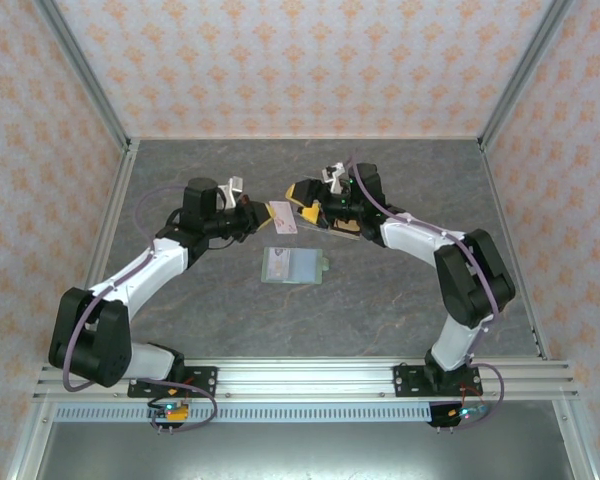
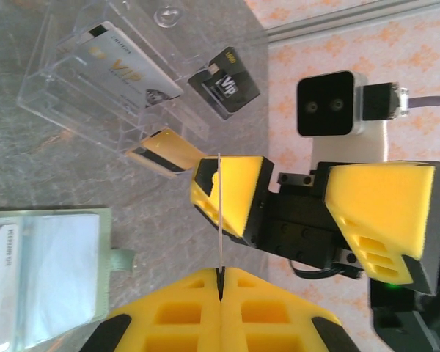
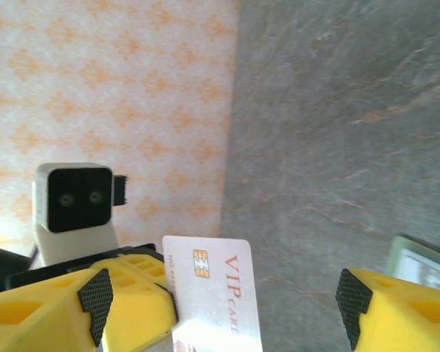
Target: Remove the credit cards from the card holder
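The pale green card holder (image 1: 290, 266) lies open and flat on the table between the arms; its edge and tab show in the left wrist view (image 2: 106, 260) and a corner in the right wrist view (image 3: 425, 265). A card (image 2: 1, 271) with printed numbers sits inside it. My left gripper (image 1: 252, 216) (image 2: 221, 282) is shut on a white VIP card (image 1: 280, 217) (image 3: 216, 293), seen edge-on (image 2: 219, 213) above its fingers. My right gripper (image 1: 313, 203) (image 3: 224, 302) stands open with that card still ahead of its fingertips.
A clear acrylic stand (image 2: 66, 95) on the table just beyond the grippers holds a silver card (image 2: 125, 70); a black card (image 2: 224, 81) and a gold-and-black card (image 2: 165, 150) rest at its side. Patterned walls enclose the table on three sides.
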Available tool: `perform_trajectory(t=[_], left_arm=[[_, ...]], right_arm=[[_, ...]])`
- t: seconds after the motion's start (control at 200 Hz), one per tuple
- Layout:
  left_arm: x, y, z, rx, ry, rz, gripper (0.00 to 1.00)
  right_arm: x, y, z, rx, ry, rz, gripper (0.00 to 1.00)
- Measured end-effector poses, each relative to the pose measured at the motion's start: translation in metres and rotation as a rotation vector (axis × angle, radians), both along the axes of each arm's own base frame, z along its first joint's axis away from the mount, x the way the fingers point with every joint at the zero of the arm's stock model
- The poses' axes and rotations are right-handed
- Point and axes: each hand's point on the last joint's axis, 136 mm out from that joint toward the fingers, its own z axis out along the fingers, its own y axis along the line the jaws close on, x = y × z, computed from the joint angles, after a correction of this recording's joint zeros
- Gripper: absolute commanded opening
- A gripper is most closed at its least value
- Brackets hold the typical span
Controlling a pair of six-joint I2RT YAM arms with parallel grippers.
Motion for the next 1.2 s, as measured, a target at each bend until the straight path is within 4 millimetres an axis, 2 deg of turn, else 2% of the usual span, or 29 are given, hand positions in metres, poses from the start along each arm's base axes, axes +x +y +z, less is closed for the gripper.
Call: perform_trajectory(t=[0.3, 0.41, 0.626, 0.736, 0.856, 0.981, 1.061, 1.201], left_arm=[[0.003, 0.003, 0.02, -0.056, -0.029, 0.023, 0.0], [0.005, 0.002, 0.025, -0.077, -0.037, 0.029, 0.0], [0.006, 0.002, 0.03, -0.096, -0.036, 0.037, 0.0], [0.005, 0.003, 0.032, -0.095, -0.038, 0.041, 0.02], [0.004, 0.005, 0.026, -0.084, -0.01, 0.052, 0.21], [0.003, 0.01, 0.016, -0.028, 0.021, 0.065, 0.54], [0.005, 0.019, 0.012, 0.023, 0.039, 0.091, 0.67], [0.004, 0.047, -0.008, 0.2, 0.081, 0.156, 0.84]], right_arm=[[-0.004, 0.007, 0.021, 0.111, 0.019, 0.037, 0.67], [-0.009, 0.01, 0.024, 0.127, 0.023, 0.063, 0.59], [-0.013, 0.015, 0.029, 0.143, 0.011, 0.084, 0.19], [-0.013, 0.014, 0.027, 0.132, -0.001, 0.083, 0.09], [-0.014, 0.013, 0.029, 0.113, -0.045, 0.09, 0.0], [-0.011, 0.009, 0.024, 0.011, -0.108, 0.073, 0.0], [-0.003, 0.001, 0.016, -0.103, -0.166, 0.043, 0.0], [0.019, -0.023, 0.006, -0.386, -0.349, -0.007, 0.0]])
